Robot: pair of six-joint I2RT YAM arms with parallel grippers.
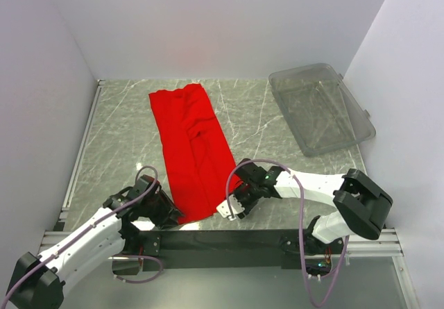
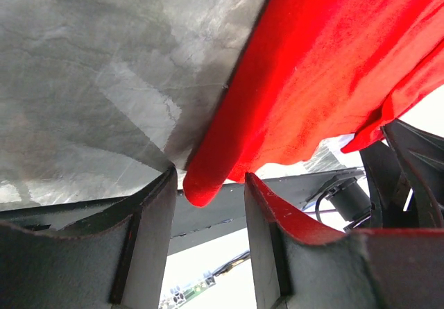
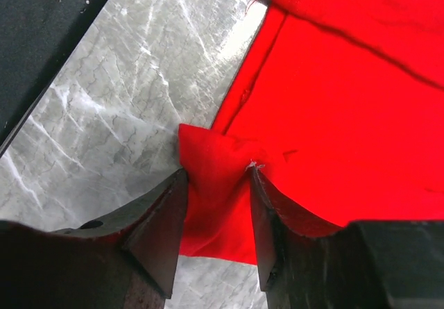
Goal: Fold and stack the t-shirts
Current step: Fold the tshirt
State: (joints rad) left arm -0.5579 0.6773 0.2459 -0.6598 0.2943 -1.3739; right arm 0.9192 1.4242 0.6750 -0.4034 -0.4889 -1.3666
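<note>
The left gripper (image 2: 208,184) sits at the near left corner of the t-shirt (image 1: 191,142). Its jaws stand apart: the rolled red hem pokes in between them with a gap showing on either side, so the cloth is framed, not pinched. Ahead of this hand the shirt runs away across the table (image 1: 125,135) as one long narrow strip, which suggests the lengthwise folds are already made, sleeves tucked in. The right gripper (image 3: 215,177) is at the opposite near corner, and here both fingers are closing on a bunched tuck of red cloth, so it does not yet have hold of the shirt. Well beyond and to the outside of this hand lies the clear plastic bin (image 1: 319,111), with nothing red in it. By my reading the task is roughly midway: the strip has yet to be folded across its length, probably near end over far end, and no stack exists yet
</note>
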